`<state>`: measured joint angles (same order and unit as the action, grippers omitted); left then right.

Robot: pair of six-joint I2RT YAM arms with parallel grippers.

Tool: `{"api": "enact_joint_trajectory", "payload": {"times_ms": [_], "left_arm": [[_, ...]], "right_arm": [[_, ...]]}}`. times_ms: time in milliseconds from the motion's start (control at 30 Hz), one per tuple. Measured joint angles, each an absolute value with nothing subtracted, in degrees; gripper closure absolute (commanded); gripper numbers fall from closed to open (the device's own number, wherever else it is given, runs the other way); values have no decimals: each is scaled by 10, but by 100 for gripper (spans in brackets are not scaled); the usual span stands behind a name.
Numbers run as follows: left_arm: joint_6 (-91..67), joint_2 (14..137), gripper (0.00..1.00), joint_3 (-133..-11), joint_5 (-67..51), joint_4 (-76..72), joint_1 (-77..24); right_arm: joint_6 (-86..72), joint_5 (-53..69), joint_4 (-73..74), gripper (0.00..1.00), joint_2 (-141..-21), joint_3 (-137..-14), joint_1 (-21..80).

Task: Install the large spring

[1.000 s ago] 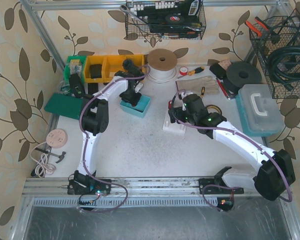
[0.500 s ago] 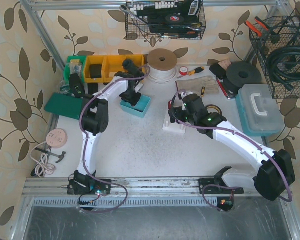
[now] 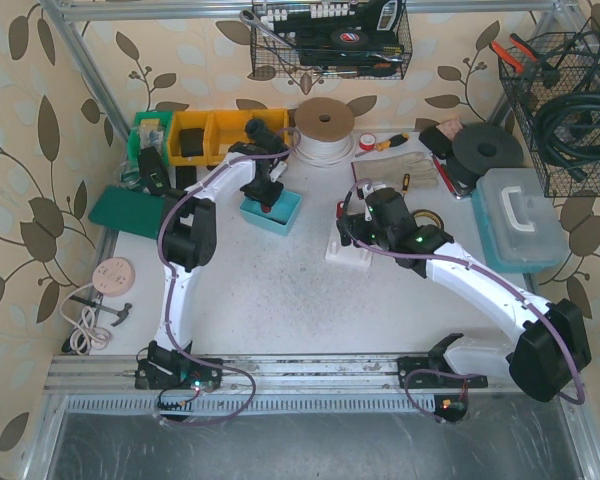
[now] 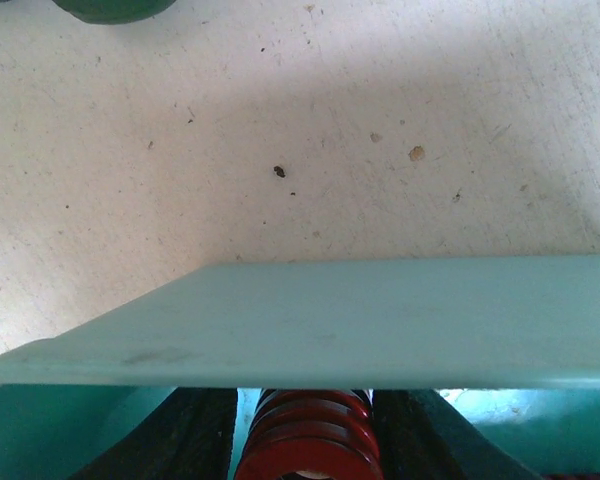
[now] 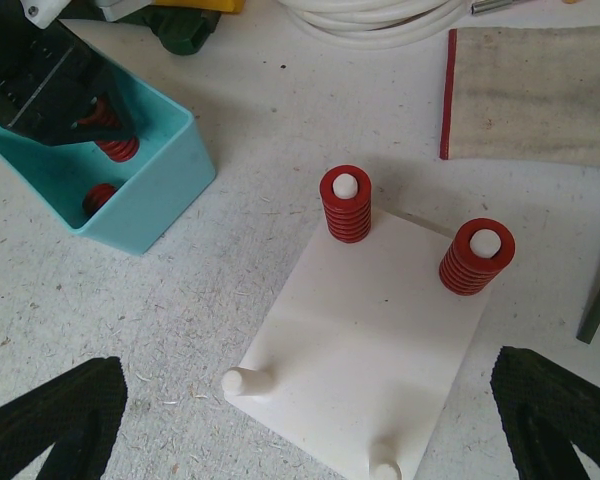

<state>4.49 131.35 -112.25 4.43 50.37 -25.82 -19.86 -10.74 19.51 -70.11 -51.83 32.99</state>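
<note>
My left gripper (image 3: 267,196) reaches down into the teal bin (image 3: 288,220). In the left wrist view its dark fingers (image 4: 185,440) are closing on a large red spring (image 4: 310,445) just behind the bin's near wall (image 4: 360,320). The right wrist view shows that spring (image 5: 117,147) in the bin (image 5: 150,190), with another red spring (image 5: 98,196) on the bin's floor. My right gripper (image 5: 310,410) is open and empty above the white peg plate (image 5: 380,340). Two far pegs carry red springs (image 5: 345,205) (image 5: 475,257). Two near pegs (image 5: 245,380) (image 5: 385,468) are bare.
A white cable coil (image 3: 324,130) and yellow parts bins (image 3: 215,135) stand behind the teal bin. A red-edged cloth (image 5: 540,90) lies behind the plate. A grey case (image 3: 520,215), a black disc (image 3: 487,150) and screwdrivers (image 3: 385,143) are at the right.
</note>
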Motion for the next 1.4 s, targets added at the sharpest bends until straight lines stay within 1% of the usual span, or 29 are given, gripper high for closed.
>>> {"api": "enact_joint_trajectory", "payload": {"times_ms": [67,300,367,767,1000,1133,1233,1400], "left_arm": [[45,1313,63,-1122,44,504,-258],[47,1306,86,-1122,44,513,-258],[46,1299,89,-1122,44,516,-258],[45,1239,92,-1164,29,559,-258],[45,1171,93,-1166,11,585,-272],[44,1134,94,-1157,11,591,-309],[44,1106,95,-1129,11,586,-355],[33,1081,95,-1070,9,559,-432]], "right_arm": [[-199,-107,195,2,-701,-518,330],[-199,-110,195,2,-701,-518,330],[-199,-112,194,2,-698,-518,330],[-204,-145,182,2,-673,-518,325],[-245,-180,192,1,-668,-509,269],[-279,-211,213,1,-664,-502,242],[-313,-225,233,1,-664,-502,215],[-356,-209,238,1,-665,-480,129]]}}
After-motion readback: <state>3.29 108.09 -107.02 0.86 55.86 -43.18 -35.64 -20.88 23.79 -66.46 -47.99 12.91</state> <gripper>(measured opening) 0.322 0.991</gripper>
